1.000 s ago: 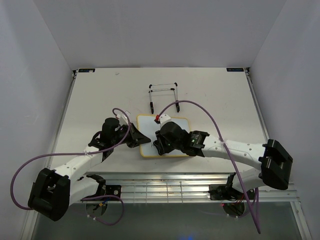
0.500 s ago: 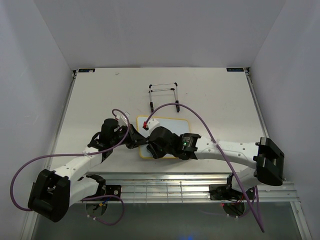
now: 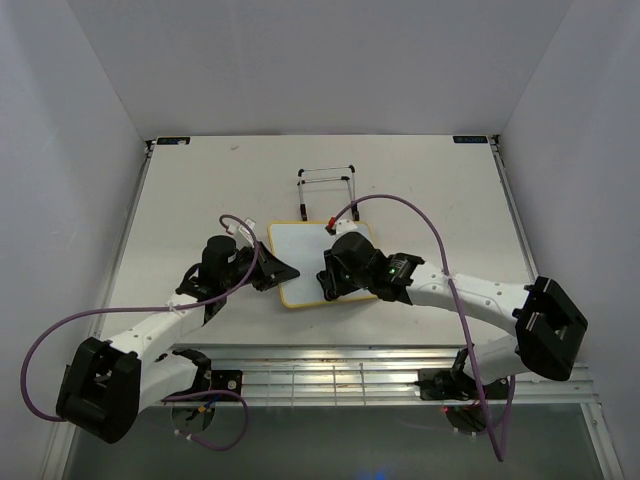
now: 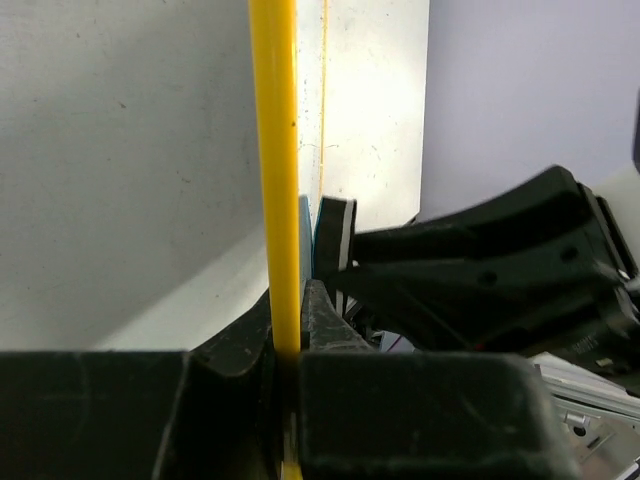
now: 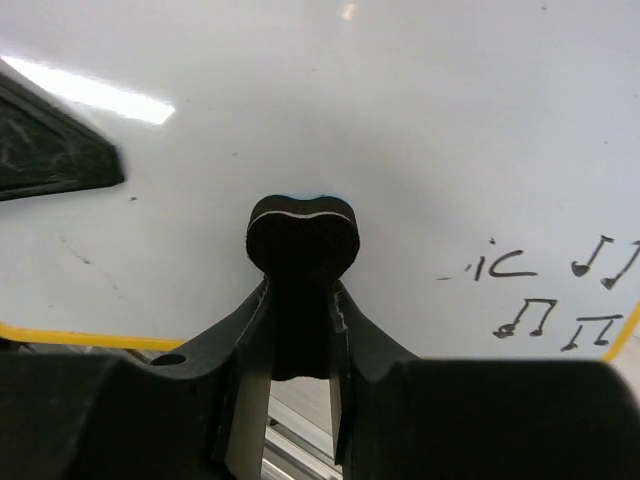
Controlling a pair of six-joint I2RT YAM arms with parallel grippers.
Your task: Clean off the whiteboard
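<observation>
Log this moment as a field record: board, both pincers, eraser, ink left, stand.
board: whiteboard, yellow frame, mostly wiped
left pincer: shut on the whiteboard's yellow edge
right pincer: shut on the eraser
eraser position: at the white face, on an already clean patch
ink left: "ic" and music notes near one corner
stand: wire, beyond the far edge, holding nothing

Your top view looks down from the near side; both wrist views hug the whiteboard (image 3: 300,262).
</observation>
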